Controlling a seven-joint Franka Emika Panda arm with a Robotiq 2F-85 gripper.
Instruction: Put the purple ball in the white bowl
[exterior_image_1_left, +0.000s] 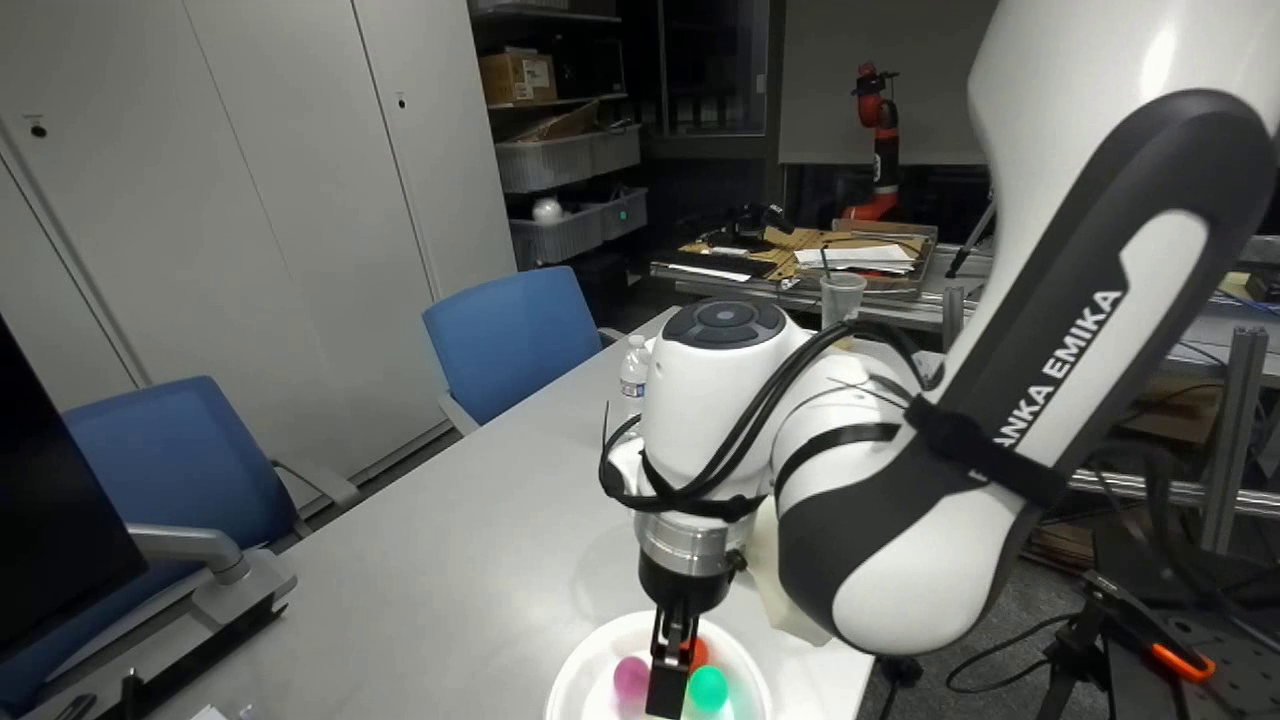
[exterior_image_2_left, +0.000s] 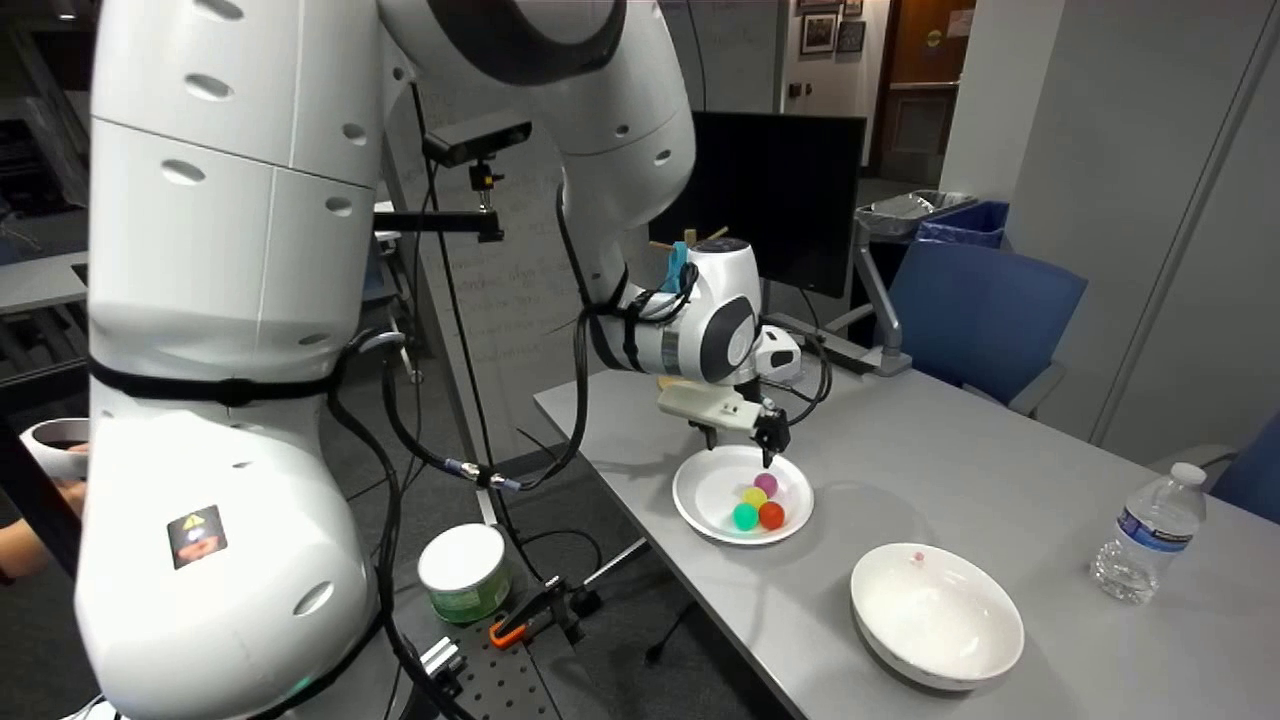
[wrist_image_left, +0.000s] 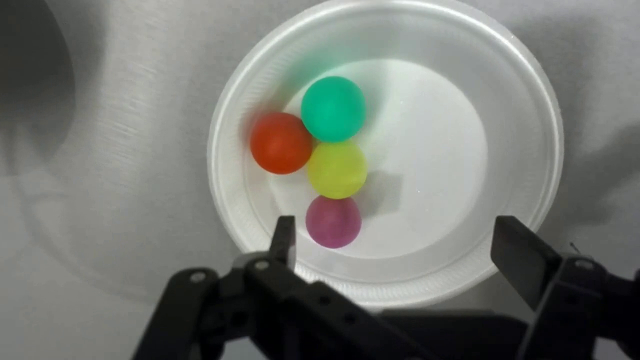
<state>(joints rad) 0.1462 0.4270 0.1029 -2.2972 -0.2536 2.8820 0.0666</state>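
purple ball (wrist_image_left: 333, 221) — one of four on one plate (wrist_image_left: 427, 160)

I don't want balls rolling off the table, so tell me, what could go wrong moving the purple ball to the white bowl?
The purple ball seems to touch the yellow ball, so the closing fingers might knock that one too. In the wrist view, the fingers overlap the rim of the plate, so they could bump it coming down. The white bowl stands apart from the plate, so a loosely held ball might drop onto the table between them.
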